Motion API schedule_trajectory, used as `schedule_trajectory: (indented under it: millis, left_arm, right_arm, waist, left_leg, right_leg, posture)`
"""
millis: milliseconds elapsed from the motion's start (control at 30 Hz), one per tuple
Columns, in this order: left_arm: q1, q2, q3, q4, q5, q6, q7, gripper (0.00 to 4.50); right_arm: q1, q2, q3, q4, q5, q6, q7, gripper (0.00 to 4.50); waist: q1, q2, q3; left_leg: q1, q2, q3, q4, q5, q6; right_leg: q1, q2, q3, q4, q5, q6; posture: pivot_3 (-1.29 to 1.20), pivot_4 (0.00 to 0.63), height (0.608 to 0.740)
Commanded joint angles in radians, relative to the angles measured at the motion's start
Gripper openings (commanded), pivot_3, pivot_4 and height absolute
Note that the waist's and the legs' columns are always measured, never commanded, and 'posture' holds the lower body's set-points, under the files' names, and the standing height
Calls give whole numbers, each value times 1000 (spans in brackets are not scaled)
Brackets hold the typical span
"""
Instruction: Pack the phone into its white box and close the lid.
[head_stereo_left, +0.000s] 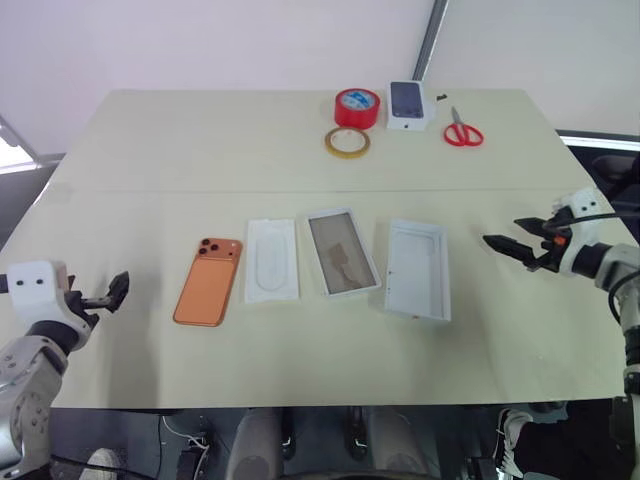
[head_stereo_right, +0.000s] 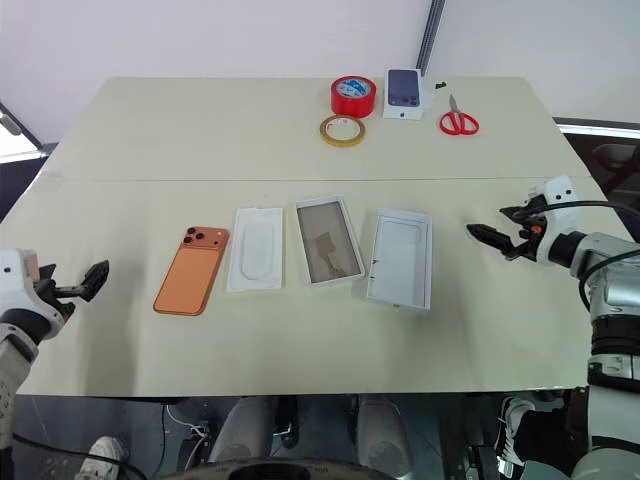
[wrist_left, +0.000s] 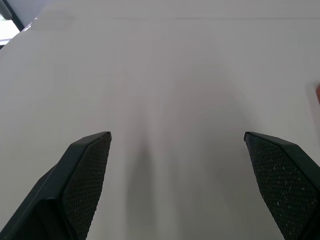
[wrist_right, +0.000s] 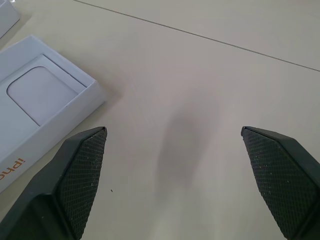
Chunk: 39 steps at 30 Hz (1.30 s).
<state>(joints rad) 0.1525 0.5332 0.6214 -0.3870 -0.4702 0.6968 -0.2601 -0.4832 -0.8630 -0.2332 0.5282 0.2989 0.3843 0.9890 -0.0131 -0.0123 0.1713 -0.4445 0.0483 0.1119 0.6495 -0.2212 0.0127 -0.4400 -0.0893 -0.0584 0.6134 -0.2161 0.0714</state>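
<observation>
Nothing packed yet, judging from the layout: phone (head_stereo_left: 208, 281) lying back up on the table (head_stereo_left: 300, 150), towards the near-left part, apart from the white box (head_stereo_left: 342, 252), which stood empty near the middle with its brownish floor showing. Between these two, a flat white insert (head_stereo_left: 271, 260) with an oval outline, just beside both. Lid (head_stereo_left: 417, 268) resting open side up to the right of the box, not yet placed on it. Left to do, as judged: lift the phone, lay it in the box, cover with the lid. Left gripper (head_stereo_left: 112, 291) hovering over the near-left edge, fingers spread wide, nothing held. Right gripper (head_stereo_left: 508, 246) over the right edge, also wide and empty, pointing towards the lid. Near the far edge, seen in the head views: red tape roll (head_stereo_left: 357, 106), yellowish tape ring (head_stereo_left: 346, 142), small printed box (head_stereo_left: 408, 104), scissors (head_stereo_left: 461, 130). In the right wrist view, a corner of the lid close up with some orange lettering on its wall, not readable from the head views; in the left wrist view, bare table between the fingers (wrist_left: 85, 175).
</observation>
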Motion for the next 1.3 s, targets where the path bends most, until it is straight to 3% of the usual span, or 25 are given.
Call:
schedule_trajectory:
  millis: [33, 367, 600, 800, 867, 1100, 1300]
  left_arm:
    - [-6, 10, 26, -26, -7, -5, 1, 4474]
    - [-45, 19, 9, -52, -21, 19, 5, 4474]
    - [-172, -14, -171, -87, -51, 88, 1, 4474]
    - [-328, -115, -306, -127, -151, 291, 72, 4474]
    - [-391, -189, -340, -132, -176, 412, 155, 4474]
    - [-551, -409, -250, -149, -267, 735, 299, 4474]
    - [-584, -461, -209, -146, -215, 873, 339, 4474]
  right_arm:
    - [-45, -7, -3, -9, 2, -27, 8, 4500]
    - [-73, 56, 52, -84, -7, -45, -15, 4500]
    - [-51, 129, 127, -350, -12, 15, -73, 4500]
    - [0, 149, 228, -609, -43, 81, -104, 4500]
    - [16, 166, 260, -671, -51, 91, -125, 4500]
    - [39, 224, 299, -790, -25, 140, -162, 4500]
    - [47, 226, 297, -781, -32, 134, -162, 4500]
  waist:
    - [0, 0, 0]
    - [0, 0, 0]
    - [3, 0, 0]
    - [4, 0, 0]
    - [5, 0, 0]
    - [3, -2, 0]
    - [2, -2, 0]
  left_leg:
    - [0, 0, 0, 0, 0, 0]
    - [0, 0, 0, 0, 0, 0]
    - [0, 0, 0, 0, 0, 0]
    - [0, -1, 0, 2, 2, 3]
    - [0, -1, 0, 2, 2, 3]
    - [1, -1, -2, 4, 2, 4]
    - [2, -2, -3, 4, 2, 4]
  right_leg:
    - [0, 0, 0, 0, 0, 0]
    - [0, 1, 0, 0, 0, 0]
    - [1, 2, 0, 1, 0, 0]
    - [2, 2, 0, 1, 0, 1]
    - [3, 3, 0, 1, 0, 1]
    - [4, 6, 0, 2, 2, 5]
    - [5, 8, -1, 2, 1, 3]
  posture:
    - [0, 150, 740]
    - [0, 150, 740]
    - [0, 150, 740]
    - [0, 150, 740]
    - [0, 150, 740]
    - [0, 150, 740]
    - [0, 150, 740]
